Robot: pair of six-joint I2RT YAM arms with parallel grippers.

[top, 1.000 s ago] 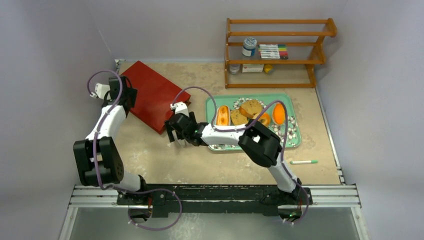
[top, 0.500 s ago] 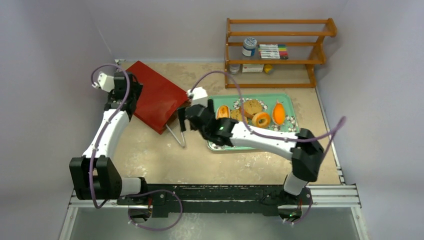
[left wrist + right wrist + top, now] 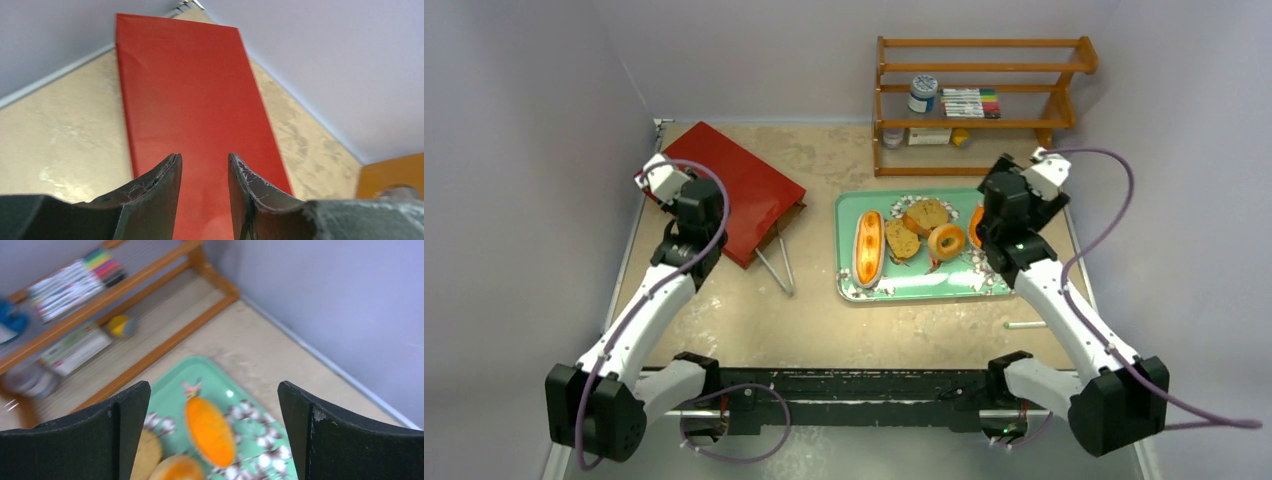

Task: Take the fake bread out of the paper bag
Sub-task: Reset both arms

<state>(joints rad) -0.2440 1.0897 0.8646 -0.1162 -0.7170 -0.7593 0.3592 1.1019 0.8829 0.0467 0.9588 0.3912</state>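
The red paper bag [image 3: 749, 195] lies flat at the back left, and no bread shows at it. My left gripper [image 3: 692, 198] hovers over its left part, fingers hidden under the wrist from above. In the left wrist view the left gripper [image 3: 204, 157] is open, jaws a little apart with only the bag [image 3: 190, 90] behind the gap. The fake bread lies on the tray: a long loaf [image 3: 867, 247], two toast slices [image 3: 926, 215], a bagel [image 3: 945, 241] and an orange roll [image 3: 210, 430]. My right gripper [image 3: 214, 385] stands wide open and empty above the roll.
The green floral tray [image 3: 924, 283] sits right of centre. Metal tongs [image 3: 776, 262] lie beside the bag's near corner. A wooden shelf [image 3: 979, 100] with jars and markers stands at the back right. A green marker [image 3: 1031, 324] lies near the front right edge.
My right arm has swung from the bag's mouth back to the right end of the tray, opening wider. My left arm has risen over the bag.
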